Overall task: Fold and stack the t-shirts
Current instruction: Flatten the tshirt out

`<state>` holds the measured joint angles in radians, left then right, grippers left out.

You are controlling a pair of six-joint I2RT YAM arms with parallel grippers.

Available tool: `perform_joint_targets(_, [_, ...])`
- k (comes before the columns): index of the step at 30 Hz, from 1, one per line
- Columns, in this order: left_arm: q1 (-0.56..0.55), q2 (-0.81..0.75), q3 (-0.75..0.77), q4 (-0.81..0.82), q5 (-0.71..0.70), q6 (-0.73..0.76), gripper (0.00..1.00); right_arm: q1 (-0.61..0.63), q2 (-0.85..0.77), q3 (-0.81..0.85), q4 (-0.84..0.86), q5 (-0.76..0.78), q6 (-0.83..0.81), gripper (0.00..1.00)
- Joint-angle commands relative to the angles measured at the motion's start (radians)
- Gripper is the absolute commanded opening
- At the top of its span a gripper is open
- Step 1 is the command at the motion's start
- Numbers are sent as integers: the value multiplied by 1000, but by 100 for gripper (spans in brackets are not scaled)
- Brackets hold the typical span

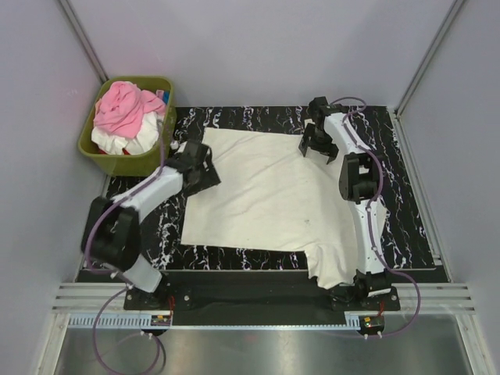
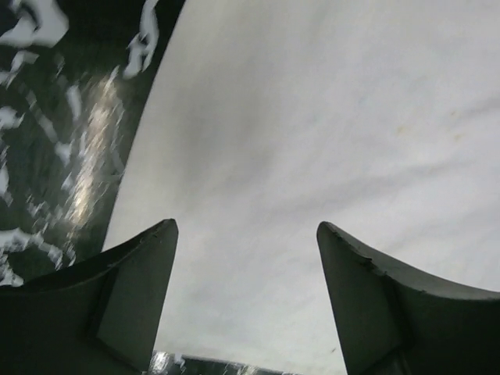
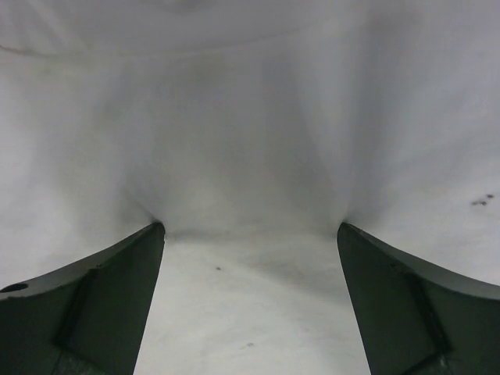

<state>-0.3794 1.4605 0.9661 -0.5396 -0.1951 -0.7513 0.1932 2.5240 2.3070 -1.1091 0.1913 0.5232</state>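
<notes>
Dark fingers (image 2: 133, 289) of the left gripper (image 2: 247, 226) fill the bottom corners of its wrist view. They are spread wide, with nothing between them but the cream t-shirt (image 2: 328, 141) lying below. They hang over the shirt's left edge, where the cloth meets the black marbled mat (image 2: 70, 156).

On the other wrist view, the right gripper (image 3: 250, 226) has its jaws just as wide apart and grips nothing. Its tips rest on the fabric, which puckers into soft creases running up from each tip.

From the top camera, the shirt lies spread flat across the middle of the mat. 1 rumpled part trails to the mat's near edge beside the right arm's base. The left gripper hangs over the shirt's left edge about midway along, and the right gripper sits at its far-right corner.

1 green bin (image 1: 90, 148) stands just off the mat's far-left corner, holding a heap of pink and white garments (image 1: 121, 109).
</notes>
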Motion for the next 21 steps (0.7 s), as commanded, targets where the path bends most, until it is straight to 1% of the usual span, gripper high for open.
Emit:
perform_joint_targets(1, [31, 237, 246, 81, 83, 107, 78, -1, 111, 162, -61, -70, -52, 100])
perform_joint_targets(2, [42, 297, 294, 75, 112, 115, 78, -5, 136, 196, -67, -79, -49, 100])
perform_joint_targets(3, [62, 410, 343, 61, 126, 122, 78, -9, 165, 236, -77, -91, -49, 100])
perform_joint_targets(4, [71, 461, 435, 53, 141, 124, 77, -17, 217, 311, -87, -133, -49, 100])
perform_joint_targets(5, [82, 510, 472, 46, 169, 125, 77, -21, 241, 346, -87, -153, -49, 100])
perform_joint_targets(6, [102, 591, 515, 30, 181, 124, 77, -26, 261, 373, -84, -170, -48, 100])
perform_joint_targets(7, [111, 625, 549, 26, 189, 124, 77, -34, 277, 403, -60, -188, -48, 100])
perform_joint_targets(8, [122, 653, 610, 21, 215, 124, 77, -38, 292, 410, -43, -197, -46, 100])
perform_joint_targets(9, [138, 702, 638, 17, 221, 127, 77, -41, 294, 411, -20, -219, -46, 100])
perform_joint_targets(10, [148, 722, 666, -3, 223, 130, 77, -52, 294, 402, 38, -249, -51, 100])
perform_joint_targets(11, [155, 739, 721, -10, 223, 133, 77, -55, 294, 402, 66, -262, -51, 100])
perform_joint_targets(14, [188, 802, 813, -54, 226, 151, 77, -73, 294, 430, 146, -300, -40, 100])
perform_joint_targets(15, [198, 833, 894, -98, 223, 167, 77, -78, 292, 437, 159, -308, -34, 100])
perform_joint_targets(17, [204, 853, 968, -153, 200, 181, 77, -84, 256, 447, 205, -342, -40, 100])
perform_joint_targets(18, [208, 850, 1021, -199, 198, 188, 77, -87, 236, 445, 221, -349, -54, 99])
perform_joint_targets(19, [208, 836, 1027, -207, 197, 190, 77, -89, 179, 437, 256, -361, -64, 100])
perform_joint_targets(21, [208, 756, 1014, -212, 168, 185, 77, -89, 112, 425, 281, -363, -80, 100])
